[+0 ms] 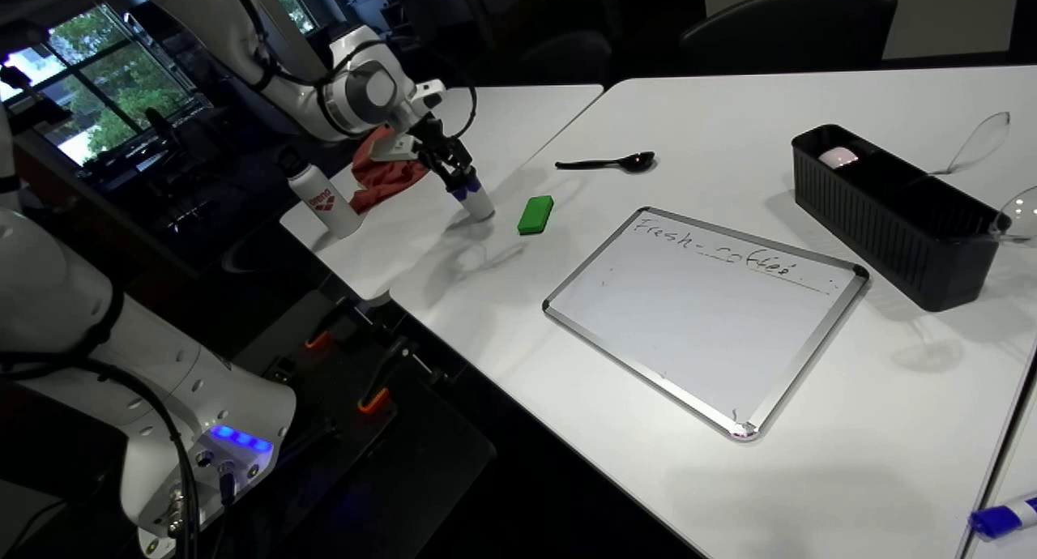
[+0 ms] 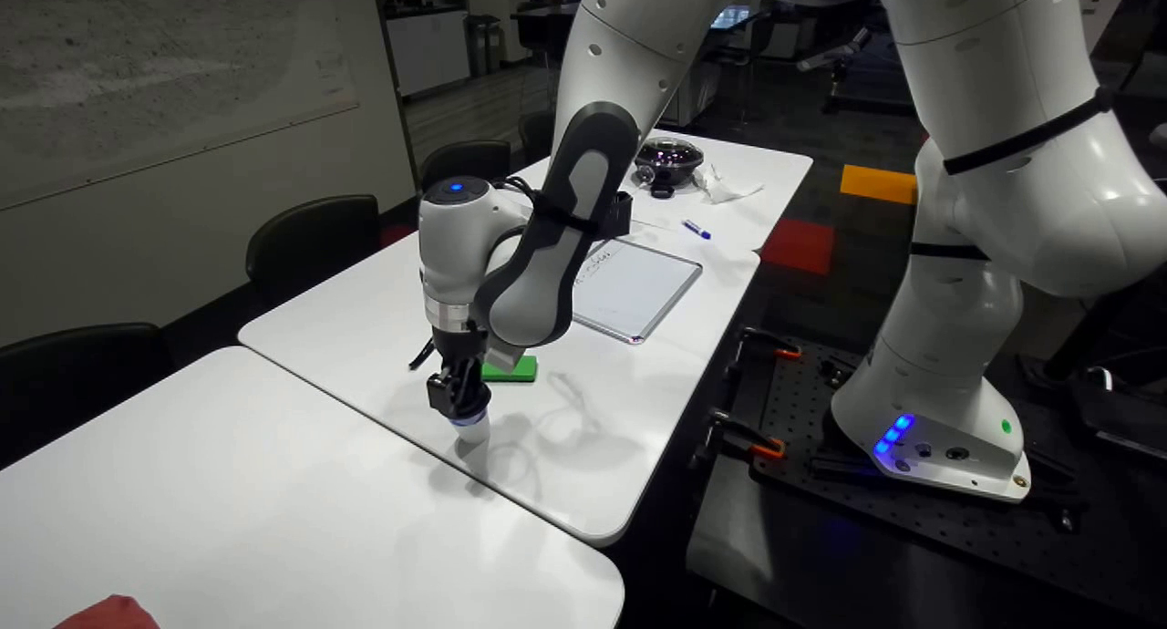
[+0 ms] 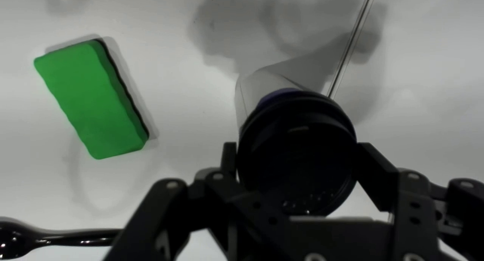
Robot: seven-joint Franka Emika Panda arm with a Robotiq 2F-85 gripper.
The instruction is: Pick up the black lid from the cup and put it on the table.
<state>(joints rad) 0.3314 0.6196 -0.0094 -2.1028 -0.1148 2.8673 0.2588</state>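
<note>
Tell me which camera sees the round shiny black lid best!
The wrist view: the round shiny black lid looks big there, seen from above in the black jointed claw. In both exterior views, I can't pick it out against the claw, above the small whitish cup.

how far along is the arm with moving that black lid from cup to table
Done: the claw looks lined up over the cup. In hand: it appears closed against both sides of the black lid in the wrist view. Remaining: lifting the lid, which looks still on the cup, and setting it on the table.
</note>
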